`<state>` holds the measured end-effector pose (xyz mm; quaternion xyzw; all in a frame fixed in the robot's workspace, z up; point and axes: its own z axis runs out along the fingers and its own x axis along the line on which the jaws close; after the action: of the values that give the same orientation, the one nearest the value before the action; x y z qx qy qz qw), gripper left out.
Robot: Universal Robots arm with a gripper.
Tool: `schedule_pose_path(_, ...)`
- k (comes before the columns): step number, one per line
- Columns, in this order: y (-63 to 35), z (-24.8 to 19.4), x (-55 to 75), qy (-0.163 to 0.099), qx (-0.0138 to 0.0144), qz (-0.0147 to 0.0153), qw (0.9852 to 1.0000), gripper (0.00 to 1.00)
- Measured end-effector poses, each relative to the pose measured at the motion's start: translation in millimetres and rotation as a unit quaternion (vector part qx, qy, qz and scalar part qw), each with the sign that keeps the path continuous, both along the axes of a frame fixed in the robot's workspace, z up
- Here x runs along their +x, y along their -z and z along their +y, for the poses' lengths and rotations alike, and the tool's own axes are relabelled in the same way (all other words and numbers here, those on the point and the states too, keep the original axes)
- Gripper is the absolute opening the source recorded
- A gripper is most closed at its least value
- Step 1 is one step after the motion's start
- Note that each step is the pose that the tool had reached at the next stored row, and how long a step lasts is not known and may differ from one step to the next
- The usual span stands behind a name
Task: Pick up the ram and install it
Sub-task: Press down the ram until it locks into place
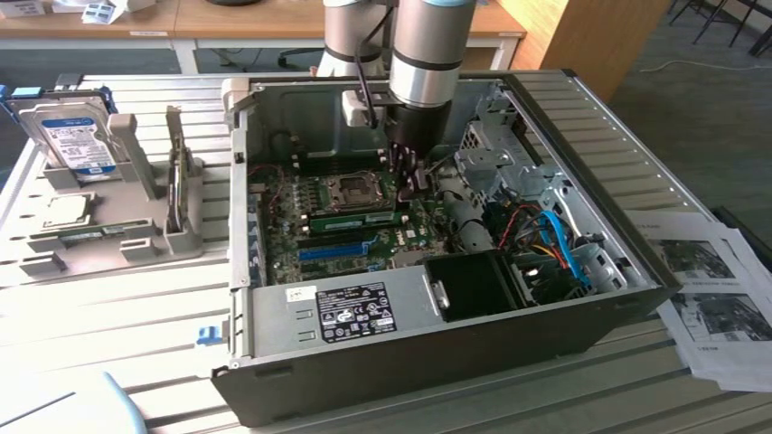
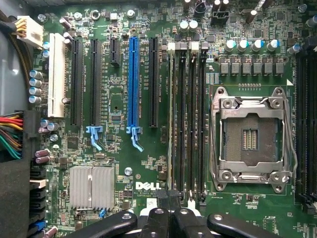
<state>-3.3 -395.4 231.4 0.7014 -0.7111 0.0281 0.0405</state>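
Note:
The ram [image 1: 353, 218] is a green stick standing edge-up in a memory slot of the motherboard, next to the empty processor socket [image 1: 358, 187]. In the wrist view the ram [image 2: 171, 114] is a thin pale edge in the slot nearest the blue expansion slot [image 2: 132, 84]. My gripper [image 1: 414, 183] reaches down into the open computer case [image 1: 603, 226], just above the ram's end at the exterior view's right. The gripper [image 2: 171, 214] is shut, its black fingers pressed together over that end with nothing seen between them. Whether they touch the ram I cannot tell.
A grey stand [image 1: 145, 240] at the exterior view's left holds a hard drive [image 1: 75, 136] and a square silvery chip [image 1: 67, 211]. Inside the case are the power supply [image 1: 350, 307], a black fan housing [image 1: 483, 285], cable bundles [image 1: 549, 240] and the drive cage [image 1: 494, 149]. Printed sheets [image 1: 711, 289] lie beside the case.

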Motion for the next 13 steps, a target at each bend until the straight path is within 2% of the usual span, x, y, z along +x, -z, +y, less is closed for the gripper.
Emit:
schedule_pose_path(10, 0.7, 0.1, 2.8, 0.0, 0.0001, -0.0001, 1.0, 0.09)
schedule_pose_path(13, 0.8, 1.7, 2.9, 0.0, 0.0001, 0.0, 1.0, 0.09)
